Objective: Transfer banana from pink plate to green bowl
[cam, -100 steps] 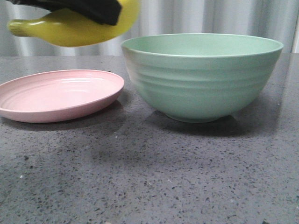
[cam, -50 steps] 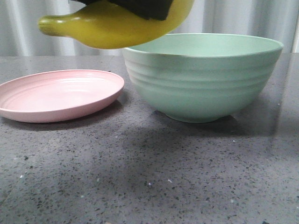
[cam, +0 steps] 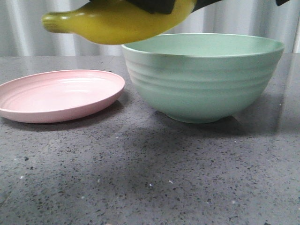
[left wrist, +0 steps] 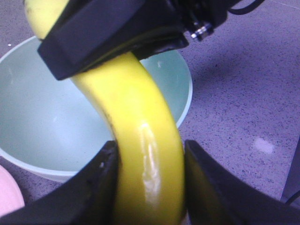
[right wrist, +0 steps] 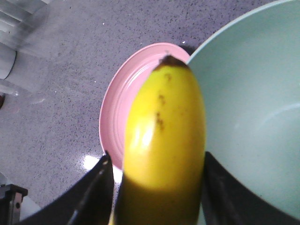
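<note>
The yellow banana (cam: 117, 26) hangs in the air over the left rim of the green bowl (cam: 201, 79), its stem end pointing left above the pink plate (cam: 56, 96), which holds nothing. Black fingers (cam: 154, 5) grip it at the top edge of the front view. My left gripper (left wrist: 150, 146) is shut on the banana (left wrist: 140, 140) with the bowl (left wrist: 37, 117) below. My right gripper (right wrist: 157, 157) is shut on the banana (right wrist: 164, 122) too, and shows in the left wrist view (left wrist: 112, 33). The right wrist view shows the plate (right wrist: 123, 103) and the bowl (right wrist: 253, 117) beneath.
Everything stands on a grey speckled tabletop (cam: 150, 178). Plate and bowl sit side by side, almost touching. A pale curtain (cam: 234, 18) hangs behind the table. A dark arm part (cam: 211, 3) crosses the top right of the front view.
The banana has moved right from above the plate to over the bowl's left rim, held all the while. In the last half second it barely shifted. Plate and bowl have not moved.
</note>
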### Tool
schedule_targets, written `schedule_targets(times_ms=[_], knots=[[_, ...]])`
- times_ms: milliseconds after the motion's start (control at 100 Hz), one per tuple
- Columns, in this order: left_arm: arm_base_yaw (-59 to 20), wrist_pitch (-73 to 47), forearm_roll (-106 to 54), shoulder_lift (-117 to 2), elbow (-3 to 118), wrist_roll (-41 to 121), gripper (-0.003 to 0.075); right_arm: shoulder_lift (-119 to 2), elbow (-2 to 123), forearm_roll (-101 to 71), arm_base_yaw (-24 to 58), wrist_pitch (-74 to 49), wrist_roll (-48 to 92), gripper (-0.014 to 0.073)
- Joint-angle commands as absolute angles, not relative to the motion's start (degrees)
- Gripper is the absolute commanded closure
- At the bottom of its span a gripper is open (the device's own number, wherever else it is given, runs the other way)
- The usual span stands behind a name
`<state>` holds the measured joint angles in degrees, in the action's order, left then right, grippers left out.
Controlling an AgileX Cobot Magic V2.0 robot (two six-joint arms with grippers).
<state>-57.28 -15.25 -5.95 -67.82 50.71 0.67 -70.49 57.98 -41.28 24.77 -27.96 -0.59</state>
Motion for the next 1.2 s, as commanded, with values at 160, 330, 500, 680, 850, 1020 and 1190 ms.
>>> schedule_targets(times_ms=[160, 330, 500, 680, 850, 1020, 1190], knots=[[-57.62, -9.99, -6.67, -66.32, 52.79, 0.76, 0.0392, -69.55, 60.16, -42.91, 25.07, -25.16, 1.54, 0.0414], [-57.62, -9.73, -6.67, -66.18, 52.79, 0.76, 0.0367, -69.55, 60.16, -42.91, 25.07, -24.41, 1.54, 0.0647], [-57.62, -9.79, -6.53, -65.20, 54.56, 0.76, 0.0367, -68.45, 60.42, -41.64, 24.34, -22.16, 1.77, 0.0665], [-57.62, -9.67, -6.01, -63.41, 55.97, 0.76, 0.0367, -67.03, 60.92, -37.28, 20.79, -18.32, 5.35, 0.0665], [-57.62, -9.37, -6.01, -62.91, 55.97, 0.76, 0.0367, -68.46, 60.92, -31.32, 18.80, -13.93, 6.52, 0.0665], [-57.62, -9.24, -6.01, -62.91, 55.97, 0.76, 0.0367, -72.30, 60.82, -29.11, 18.81, -11.09, 6.52, 0.0665], [-57.62, -9.34, -6.01, -62.91, 55.97, 0.76, 0.0367, -76.15, 60.82, -27.66, 18.81, -11.06, 6.52, 0.0638]])
